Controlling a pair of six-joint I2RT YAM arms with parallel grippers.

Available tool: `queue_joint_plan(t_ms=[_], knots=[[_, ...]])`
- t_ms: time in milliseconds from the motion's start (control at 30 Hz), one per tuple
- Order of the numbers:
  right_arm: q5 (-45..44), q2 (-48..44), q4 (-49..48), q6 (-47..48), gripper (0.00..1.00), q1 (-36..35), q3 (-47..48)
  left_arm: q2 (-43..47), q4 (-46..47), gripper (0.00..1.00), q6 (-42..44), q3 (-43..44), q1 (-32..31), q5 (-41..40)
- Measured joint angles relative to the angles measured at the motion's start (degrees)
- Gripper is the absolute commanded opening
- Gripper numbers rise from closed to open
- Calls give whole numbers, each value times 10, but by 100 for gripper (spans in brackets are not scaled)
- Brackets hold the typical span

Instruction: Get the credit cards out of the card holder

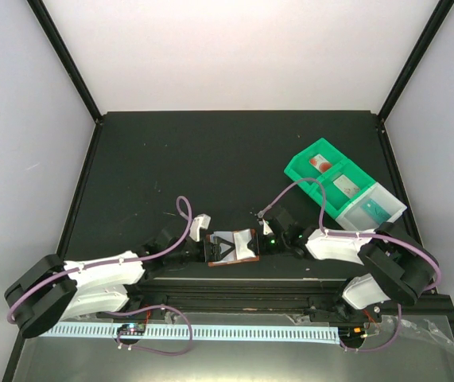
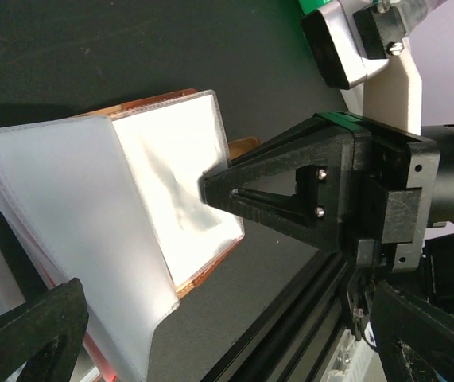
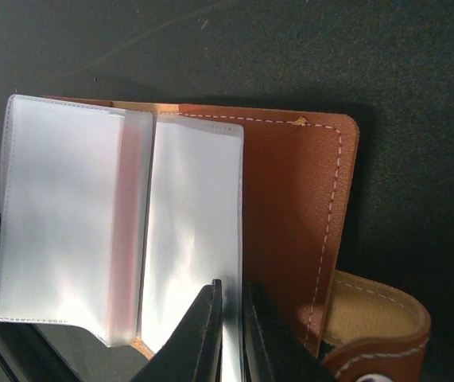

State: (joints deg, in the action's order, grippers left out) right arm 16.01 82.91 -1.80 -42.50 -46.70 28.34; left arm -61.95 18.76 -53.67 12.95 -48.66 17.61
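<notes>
Top external: card holder (image 1: 233, 247) lies open at near centre of the tabletop (image 1: 211, 159), long axis left-right, between both arms. Left tool (image 1: 204, 252) is spread open at its left edge. Right tool (image 3: 230, 293) is pinched on the right-hand clear sleeve (image 3: 191, 239), so the pull is likely rightward.
</notes>
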Motion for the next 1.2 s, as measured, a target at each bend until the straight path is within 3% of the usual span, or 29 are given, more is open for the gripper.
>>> queue_joint_plan(t_ms=[1200], knots=[[7, 4, -26, -12, 15, -1, -7, -20, 41, 99, -15, 19, 2, 33]])
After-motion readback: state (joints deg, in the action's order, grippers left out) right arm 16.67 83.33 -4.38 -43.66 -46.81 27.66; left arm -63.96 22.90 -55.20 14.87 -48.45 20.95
